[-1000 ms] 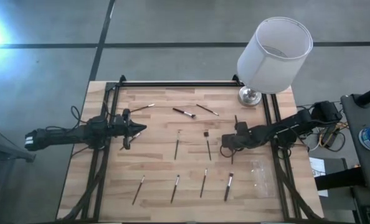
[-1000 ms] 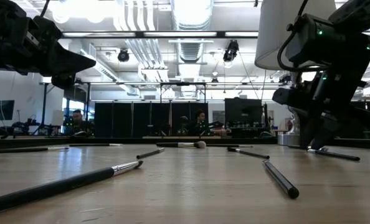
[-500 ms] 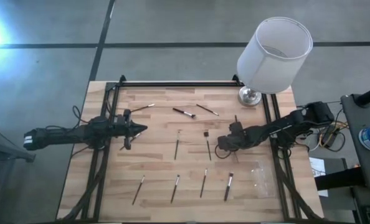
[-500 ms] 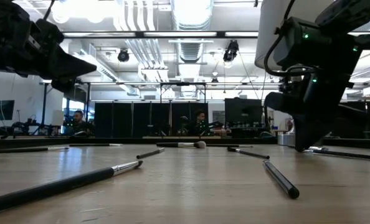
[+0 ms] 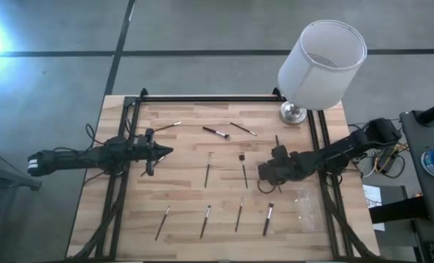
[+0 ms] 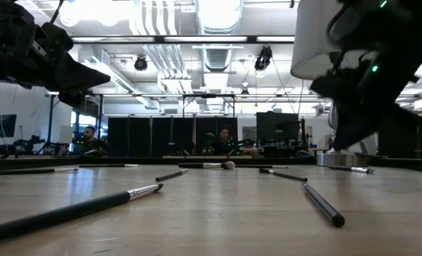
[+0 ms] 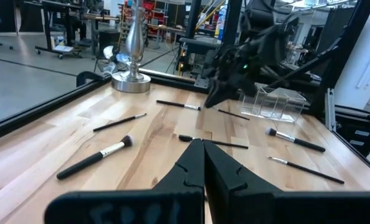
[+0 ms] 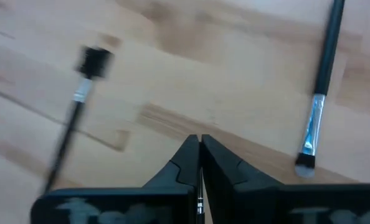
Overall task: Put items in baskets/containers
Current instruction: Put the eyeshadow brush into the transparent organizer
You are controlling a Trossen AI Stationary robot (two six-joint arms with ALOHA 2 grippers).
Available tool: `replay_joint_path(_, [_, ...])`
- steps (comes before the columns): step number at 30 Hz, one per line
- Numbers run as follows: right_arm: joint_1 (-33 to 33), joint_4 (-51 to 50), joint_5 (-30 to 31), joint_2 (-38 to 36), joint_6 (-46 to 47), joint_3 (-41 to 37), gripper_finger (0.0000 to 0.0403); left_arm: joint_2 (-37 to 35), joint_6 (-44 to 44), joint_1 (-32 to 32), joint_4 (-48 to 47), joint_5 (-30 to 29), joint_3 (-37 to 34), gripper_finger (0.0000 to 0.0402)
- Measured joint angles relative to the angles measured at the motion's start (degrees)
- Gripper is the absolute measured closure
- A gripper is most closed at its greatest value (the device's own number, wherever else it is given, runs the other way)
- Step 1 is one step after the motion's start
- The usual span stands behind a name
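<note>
Several thin brushes lie flat on the wooden table [image 5: 188, 197], among them a black-headed one [image 8: 93, 62] and a silver-ferruled one [image 8: 314, 118]. My right gripper [image 5: 264, 175] hangs over the table's right half, tipped down and shut on one slim brush [image 7: 233, 114]. The clear tray [image 5: 308, 206] stands on the table right of it, near the right rail. My left gripper [image 5: 162, 152] waits shut, level above the left side, with nothing in it. My right gripper pinches the slim brush between its two fingers; only a pale sliver of it [image 8: 199, 193] shows between them. The fingers slant down from the table's right side. The fingers hide which part of the brush they have. The brush is clear of the table.
A big white lamp shade [image 5: 321, 62] on a metal foot [image 5: 293, 113] stands at the far right corner. Another brush [image 6: 349, 168] lies near that foot. Black rails [image 5: 122, 183] run along both sides and the far edge.
My right gripper has shut on the brush that lay under it, then risen a little and rolled its wrist. That brush no longer lies on the table in the low view. Lifting the gripper has uncovered a farther brush near the lamp foot.
</note>
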Motion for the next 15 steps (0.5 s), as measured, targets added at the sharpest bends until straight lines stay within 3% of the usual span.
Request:
replay_joint_path(7, [10.7,-7.7,11.2,-2.5,0.5,8.2,0.0394,0.0,0.0,0.0,-0.2,0.0,0.0,0.0402])
replay_joint_path(12, [19.1,-19.2,15.9,1.0,0.8,19.3,0.0394,0.3,-0.7,0.0,-0.2,0.0,0.0,0.0402])
replay_joint_path(15, [24.8,-29.6,17.1,4.5,5.6,26.2,0.0394,0.7,-0.7,0.0,-0.2,0.0,0.0,0.0402])
